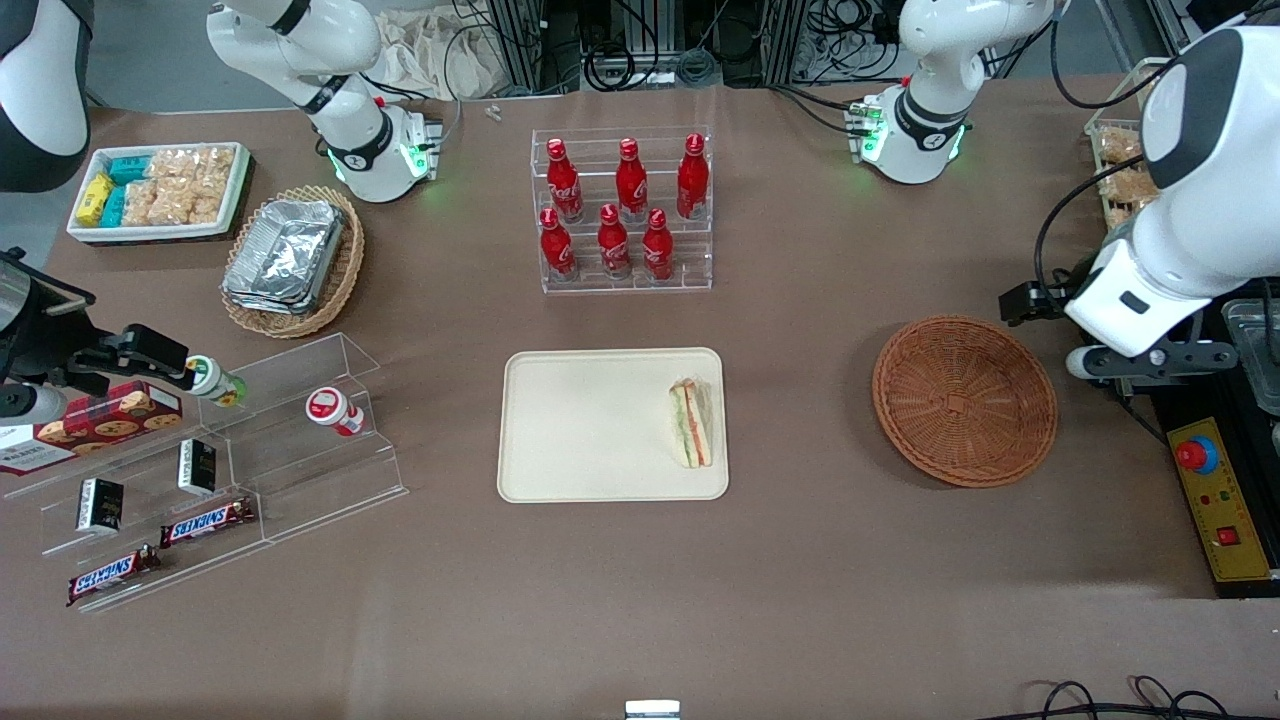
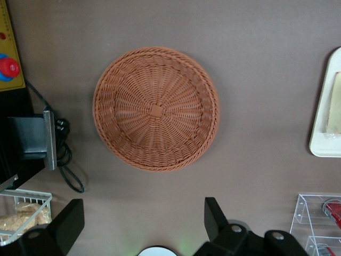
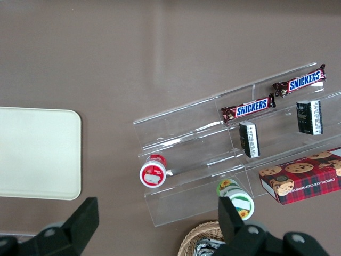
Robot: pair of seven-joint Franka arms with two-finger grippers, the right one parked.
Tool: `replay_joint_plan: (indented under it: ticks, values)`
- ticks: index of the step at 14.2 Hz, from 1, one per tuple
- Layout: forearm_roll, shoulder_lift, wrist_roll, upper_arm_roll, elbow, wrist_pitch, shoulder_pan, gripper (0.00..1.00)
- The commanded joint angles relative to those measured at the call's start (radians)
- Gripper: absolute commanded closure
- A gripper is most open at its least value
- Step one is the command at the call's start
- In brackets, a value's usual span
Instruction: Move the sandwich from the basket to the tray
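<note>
With the sandwich (image 1: 692,422) lying on the tray (image 1: 590,425) and the basket (image 1: 964,398) bare, the gripper (image 2: 144,224), wide open and empty, need only hold clear above the basket.

Brown table (image 1: 800,330) carries it all: the tray (image 1: 590,430) sits mid-table with the sandwich (image 1: 692,422) on it, and the basket (image 1: 964,399) lies toward the working arm's end, well apart from the tray. The gripper (image 2: 144,224) hangs wide open above the basket. A bottle rack (image 1: 625,212) stands farther from the camera than the tray, and toward the parked arm's end lie a foil-tray basket (image 1: 292,260), a white snack bin (image 1: 160,190) and a clear stepped stand (image 1: 215,470).
</note>
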Motion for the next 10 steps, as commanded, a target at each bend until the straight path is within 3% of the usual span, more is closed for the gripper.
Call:
replay_joint_plan:
  ticks: [1,3,7,10]
  values:
    - [0.012,-0.009,0.015,-0.008,0.022,-0.047,0.042,0.00]
    - [-0.018,-0.010,0.022,-0.009,0.022,-0.045,0.088,0.00]
    - [-0.020,-0.018,0.022,0.019,0.027,-0.044,0.068,0.00]
    - [-0.023,-0.010,0.056,0.252,0.053,-0.048,-0.149,0.00]
